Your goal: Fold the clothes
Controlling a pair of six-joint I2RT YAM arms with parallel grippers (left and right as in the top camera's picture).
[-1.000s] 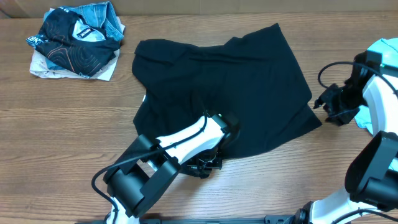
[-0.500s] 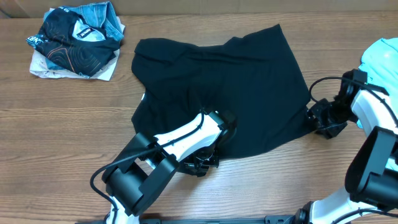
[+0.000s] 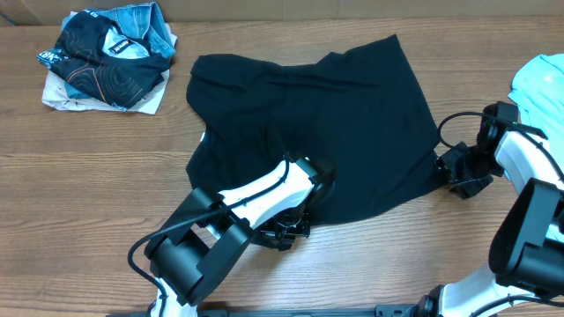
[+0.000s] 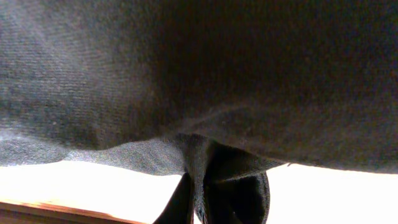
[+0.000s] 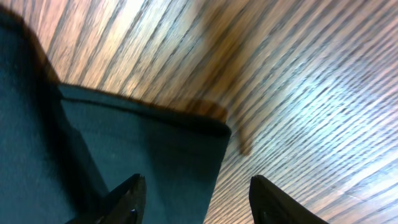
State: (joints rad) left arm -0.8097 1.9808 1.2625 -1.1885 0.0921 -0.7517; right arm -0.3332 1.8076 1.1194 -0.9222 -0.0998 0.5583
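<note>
Black shirt (image 3: 335, 114) lies spread across the wooden table (image 3: 88, 202).

Black shirt (image 3: 335, 123): one.
Blue T-shirt (image 3: 545, 79): one, cut off by the right edge.
Heap (image 3: 106, 57) of dark printed and pale garments, far left: one; pieces in it can't be counted.
Arms: two, left arm (image 3: 256, 198) and right arm (image 3: 529, 154).
Grippers: two, left gripper (image 3: 286, 233) and right gripper (image 3: 458, 172).
Surface (image 3: 88, 194): one.
</note>
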